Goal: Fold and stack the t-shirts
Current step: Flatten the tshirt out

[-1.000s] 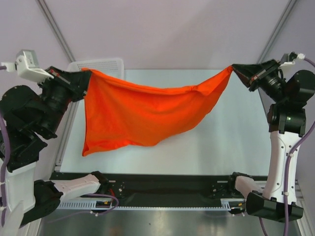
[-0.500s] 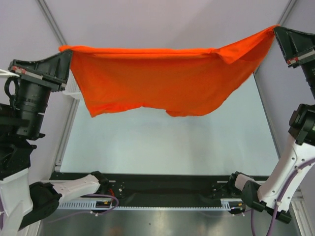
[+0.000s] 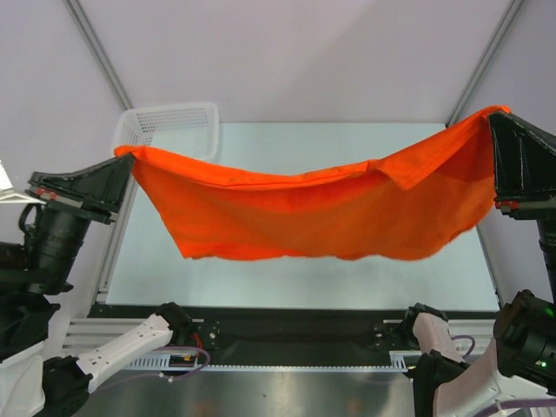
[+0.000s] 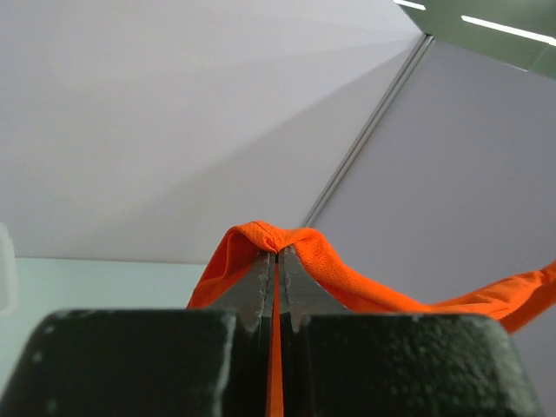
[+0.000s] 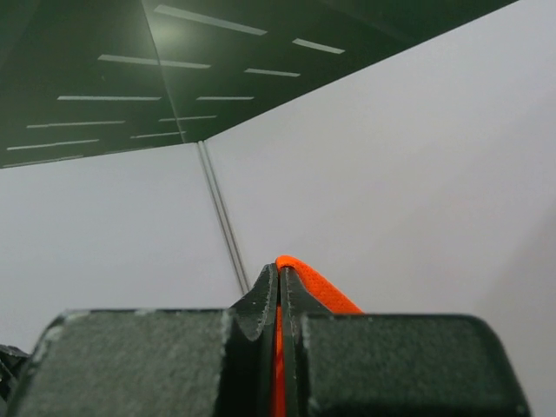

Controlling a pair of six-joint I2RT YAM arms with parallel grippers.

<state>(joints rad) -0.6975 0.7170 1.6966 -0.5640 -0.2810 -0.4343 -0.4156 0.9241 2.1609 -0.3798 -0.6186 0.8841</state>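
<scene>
The bright orange-red t-shirt [image 3: 313, 213] hangs stretched in the air between both arms, above the table, sagging in the middle. My left gripper [image 3: 129, 156] is shut on its left corner; in the left wrist view the cloth [image 4: 321, 269] bunches over the closed jaws of the gripper [image 4: 276, 256]. My right gripper [image 3: 493, 115] is shut on the shirt's right corner, held higher; in the right wrist view a fold of cloth [image 5: 317, 291] sticks out past the closed tips of the gripper [image 5: 279, 271]. The shirt's lower edge hangs free over the table's front half.
A white plastic mesh basket [image 3: 169, 122] stands at the table's far left corner, partly behind the shirt. The pale table [image 3: 287, 143] runs below the cloth. A black rail [image 3: 287, 334] with the arm bases lies along the near edge.
Both grippers have come up with the shirt. The cloth now sags more in the middle and hangs over the table's front half.
</scene>
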